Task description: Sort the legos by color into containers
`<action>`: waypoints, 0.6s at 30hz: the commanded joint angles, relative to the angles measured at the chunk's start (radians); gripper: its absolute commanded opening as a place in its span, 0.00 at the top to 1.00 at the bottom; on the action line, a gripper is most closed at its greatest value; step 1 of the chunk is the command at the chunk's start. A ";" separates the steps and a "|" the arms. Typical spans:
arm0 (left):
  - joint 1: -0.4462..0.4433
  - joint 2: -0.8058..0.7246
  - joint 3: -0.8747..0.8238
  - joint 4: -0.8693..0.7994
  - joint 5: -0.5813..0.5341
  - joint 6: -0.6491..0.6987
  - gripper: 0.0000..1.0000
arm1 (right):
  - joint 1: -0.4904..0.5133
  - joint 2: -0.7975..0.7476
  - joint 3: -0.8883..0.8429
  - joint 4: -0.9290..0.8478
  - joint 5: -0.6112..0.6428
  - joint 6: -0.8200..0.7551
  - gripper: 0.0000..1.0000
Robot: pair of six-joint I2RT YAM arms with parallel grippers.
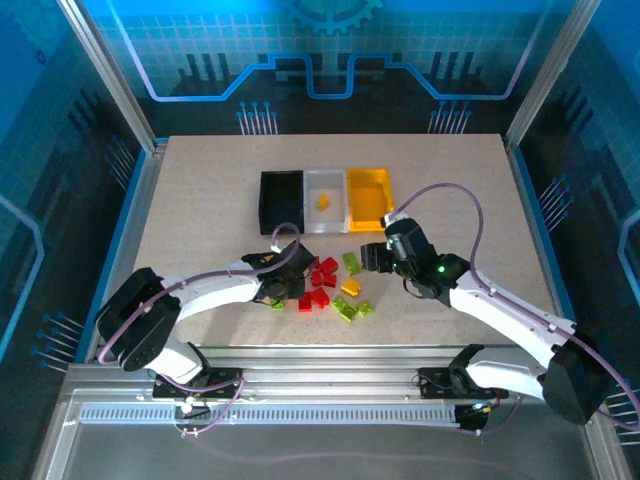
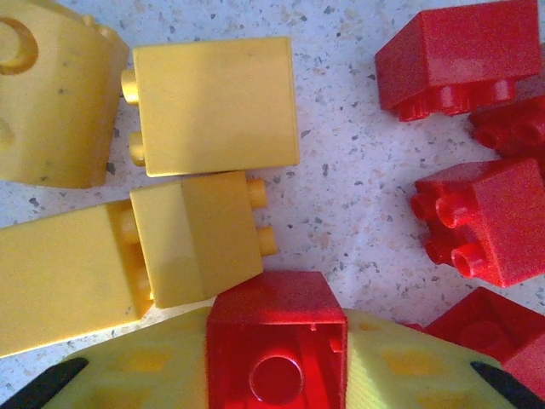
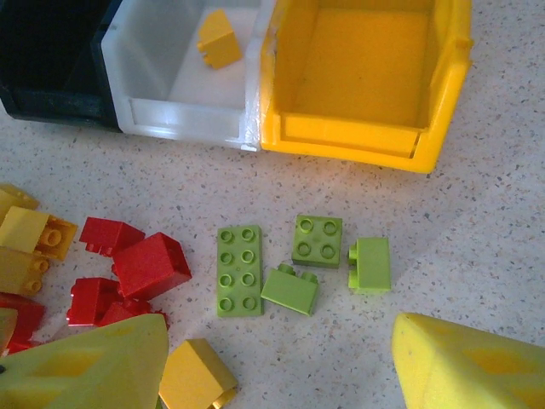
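Observation:
My left gripper (image 2: 274, 383) is shut on a red lego (image 2: 277, 311), its yellow-green pads (image 2: 128, 375) pressed to both sides of the brick, low over the table. Yellow legos (image 2: 213, 106) lie just ahead on the left and more red ones (image 2: 490, 217) on the right. My right gripper (image 3: 277, 375) hangs open over the green legos (image 3: 239, 270), nothing between its fingers; a yellow lego (image 3: 196, 375) lies by its left finger. The black (image 1: 281, 200), white (image 1: 313, 185) and yellow (image 1: 368, 180) containers stand in a row behind the pile. One yellow lego (image 3: 219, 38) lies in the white container.
The loose pile (image 1: 325, 285) sits between the two grippers near the table's front middle. Bare speckled tabletop (image 1: 200, 200) spreads to the left, right and behind the containers. The enclosure's metal posts stand at the table's corners.

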 commanded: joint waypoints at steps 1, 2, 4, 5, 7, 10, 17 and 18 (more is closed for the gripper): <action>-0.007 -0.043 0.000 -0.005 -0.008 0.012 0.63 | -0.019 -0.030 0.006 -0.010 0.025 0.031 0.29; -0.007 -0.050 0.001 -0.008 -0.007 0.014 0.64 | -0.022 -0.032 0.008 -0.012 0.025 0.033 0.28; -0.006 -0.060 0.004 -0.012 -0.006 0.017 0.65 | -0.031 -0.038 0.012 -0.020 0.020 0.038 0.28; -0.006 -0.064 0.006 -0.016 -0.006 0.019 0.66 | -0.038 -0.039 0.015 -0.027 0.017 0.043 0.28; -0.006 -0.069 0.013 -0.028 -0.009 0.019 0.67 | -0.049 -0.045 0.020 -0.040 0.016 0.050 0.28; -0.007 -0.092 0.025 -0.035 -0.008 0.024 0.68 | -0.069 -0.057 0.028 -0.061 0.008 0.061 0.26; -0.006 -0.125 0.145 -0.063 0.021 0.059 0.69 | -0.096 -0.080 0.023 -0.082 -0.003 0.059 0.26; -0.006 -0.117 0.170 -0.062 0.025 0.068 0.69 | -0.099 -0.085 0.022 -0.081 -0.002 0.060 0.26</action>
